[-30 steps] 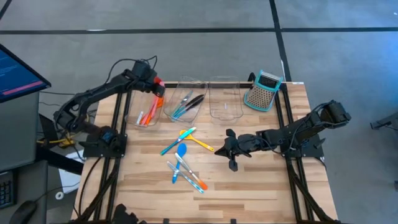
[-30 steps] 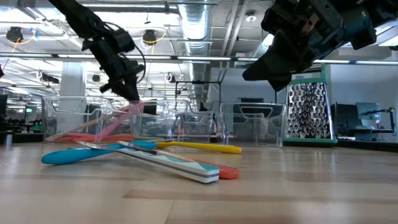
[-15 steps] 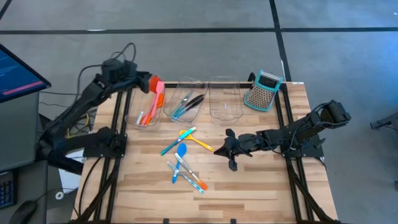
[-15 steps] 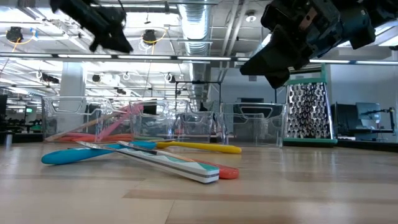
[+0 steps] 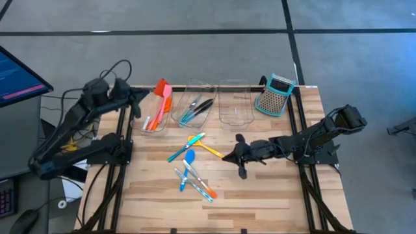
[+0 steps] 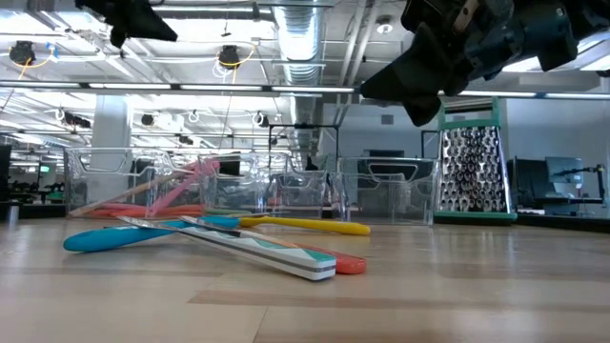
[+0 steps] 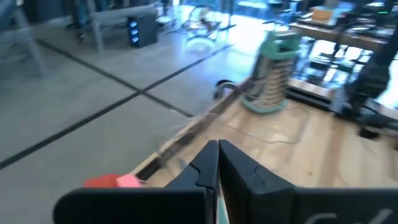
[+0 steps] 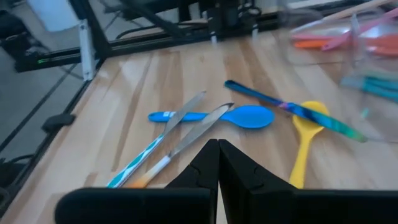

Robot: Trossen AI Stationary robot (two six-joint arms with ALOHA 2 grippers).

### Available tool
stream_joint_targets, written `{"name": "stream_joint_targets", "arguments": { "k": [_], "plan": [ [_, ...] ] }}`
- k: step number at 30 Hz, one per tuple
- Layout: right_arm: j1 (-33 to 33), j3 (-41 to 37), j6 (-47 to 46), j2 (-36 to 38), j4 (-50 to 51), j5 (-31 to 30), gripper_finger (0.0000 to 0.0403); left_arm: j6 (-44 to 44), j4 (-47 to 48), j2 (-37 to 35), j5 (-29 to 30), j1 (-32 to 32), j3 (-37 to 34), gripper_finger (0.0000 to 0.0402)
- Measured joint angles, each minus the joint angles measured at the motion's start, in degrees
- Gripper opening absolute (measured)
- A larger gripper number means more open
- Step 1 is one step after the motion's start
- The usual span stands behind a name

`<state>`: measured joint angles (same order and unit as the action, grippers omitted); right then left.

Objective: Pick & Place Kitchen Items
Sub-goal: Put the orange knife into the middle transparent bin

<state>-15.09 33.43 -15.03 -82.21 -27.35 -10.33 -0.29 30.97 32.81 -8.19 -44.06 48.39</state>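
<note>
The left gripper (image 5: 134, 97) hangs off the far left corner of the counter (image 5: 273, 195), just beside the leftmost clear bin (image 5: 144, 116), with its fingers (image 7: 239, 167) pressed together and nothing between them. The right gripper (image 5: 235, 158) hovers over the middle of the counter, near the loose utensils, its fingers (image 8: 236, 163) also shut tight and empty. Inside the leftmost clear bin lean a red spatula (image 5: 163, 96) and several orange and pink pieces (image 5: 151, 121), the spatula's head sticking up past the rim. The middle bin (image 5: 207, 112) holds a teal-handled knife and two black-headed utensils (image 5: 194, 108), though which lies on top is hard to make out from above. The third bin (image 5: 235, 106) stands next to it, and a teal-and-grey box grater (image 5: 275, 95) stands upright just beyond at the far right. On the open counter, a yellow spoon (image 5: 209, 149) and a teal utensil (image 5: 184, 149) cross each other, and just nearer lies a blue spoon (image 5: 189, 158) among striped-handled utensils (image 5: 197, 181), one with an orange end. From the right wrist view the blue spoon (image 8: 229, 116) lies flat with two slim blades across its stem.
</note>
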Motion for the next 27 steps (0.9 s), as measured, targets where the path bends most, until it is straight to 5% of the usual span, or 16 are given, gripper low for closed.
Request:
{"name": "stream_joint_targets", "arguments": {
  "k": [16, 27],
  "plan": [
    [-2.9, 0.0, -1.0, 0.0, -3.6, -10.9, 0.0, -7.5, -1.6, -27.2, -0.2, 14.3, -21.1, 0.0001],
    [-4.8, 0.0, -2.6, 0.0, -3.5, -15.7, 0.0, -9.5, -8.3, -26.9, 1.0, 24.0, -25.8, 0.0001]
  ]
}}
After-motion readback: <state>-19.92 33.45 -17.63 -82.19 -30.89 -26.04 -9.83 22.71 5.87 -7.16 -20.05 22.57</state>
